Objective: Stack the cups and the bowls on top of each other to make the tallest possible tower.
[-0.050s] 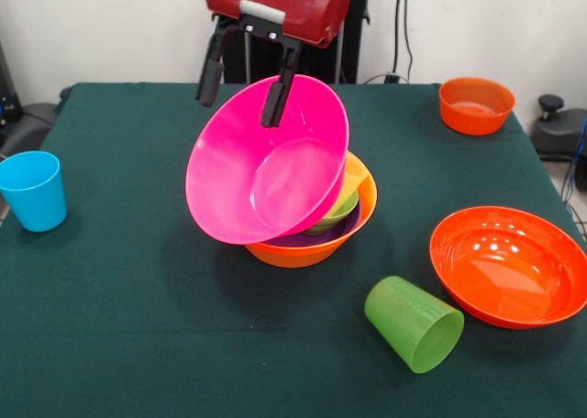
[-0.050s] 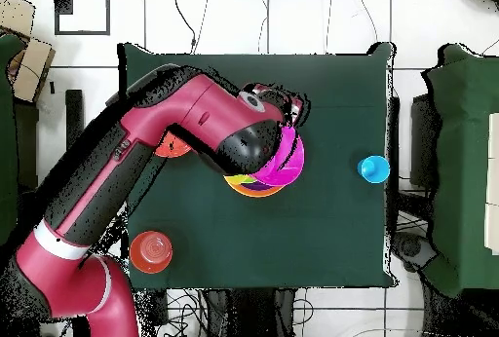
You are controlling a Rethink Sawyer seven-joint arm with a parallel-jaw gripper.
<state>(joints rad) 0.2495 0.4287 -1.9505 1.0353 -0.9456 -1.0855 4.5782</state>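
The gripper (image 1: 244,93) is seen high above the middle of the table, its two black fingers (image 1: 276,103) spread apart, one finger lying inside the upper rim of the large pink bowl (image 1: 266,161) and the other hanging outside and clear of it; whether the rim is pressed by the inner finger cannot be told, but it is not pinched between the two. The pink bowl is tipped steeply, its opening turned toward the front camera, and its lower edge is rested on the tower (image 1: 316,230) directly beneath: a large orange bowl (image 1: 303,249) holding a purple bowl (image 1: 321,237), a small green bowl (image 1: 337,209) and a yellow cup (image 1: 355,173), only slivers of which are shown past the pink wall. The relation on which the next move is judged to turn is this tilt: the bowl's axis is laid nearly sideways while the tower's axis runs straight up, so the bowl would have to be righted over the stack to seat. In the overhead view the stack (image 2: 268,168) is largely covered by the arm (image 2: 166,148). The blue cup (image 1: 34,190), the lime green cup (image 1: 415,324) lying on its side, the wide red-orange bowl (image 1: 509,265) and the small orange bowl (image 1: 476,104) are left well apart on the dark green table (image 1: 138,326).
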